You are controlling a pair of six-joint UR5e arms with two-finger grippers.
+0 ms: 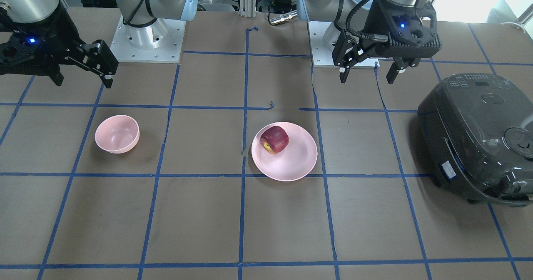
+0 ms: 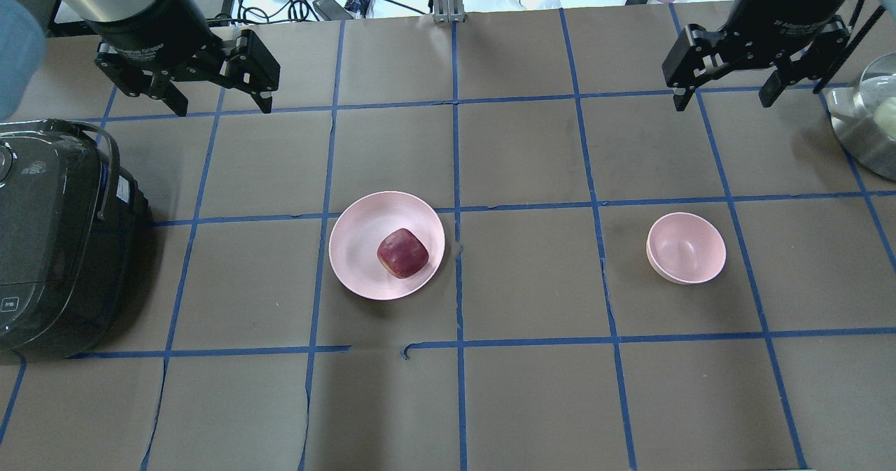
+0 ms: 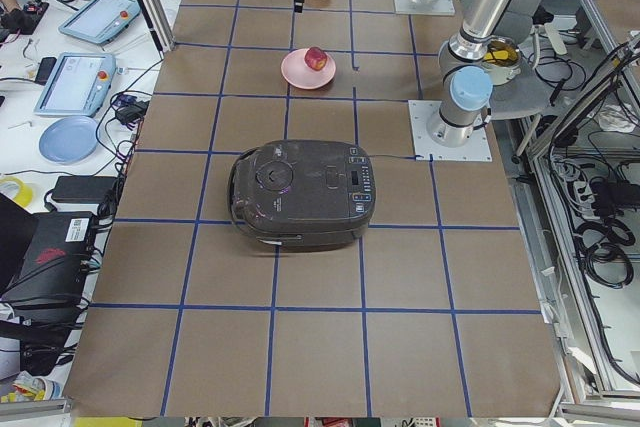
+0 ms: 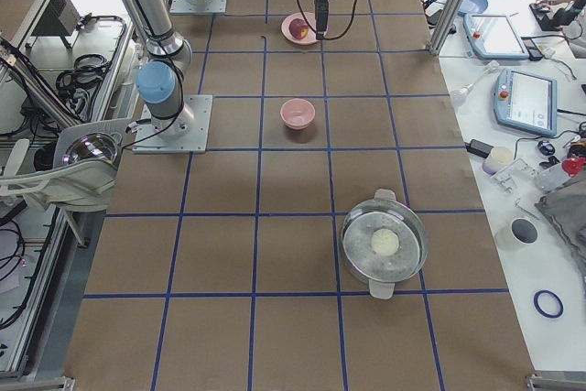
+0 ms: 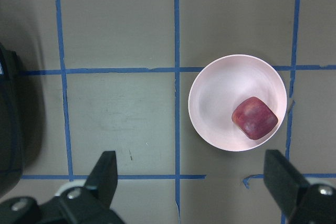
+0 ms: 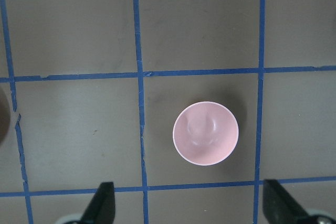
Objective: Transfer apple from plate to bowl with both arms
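The dark red apple (image 2: 402, 252) with a yellow patch lies on the flat pink plate (image 2: 357, 240), left of the table's centre. Both also show in the left wrist view, apple (image 5: 254, 118) on plate (image 5: 215, 98). The small deep pink bowl (image 2: 686, 247) stands empty to the right and shows in the right wrist view (image 6: 206, 132). My left gripper (image 2: 222, 107) is open and empty, held high behind and left of the plate. My right gripper (image 2: 722, 101) is open and empty, held high behind the bowl. In the front view the apple (image 1: 275, 139) and the bowl (image 1: 117, 133) are apart.
A black rice cooker (image 2: 49, 233) stands at the table's left edge, left of the plate. A metal pot (image 2: 868, 128) with a pale ball in it stands at the far right. Blue tape lines grid the brown table.
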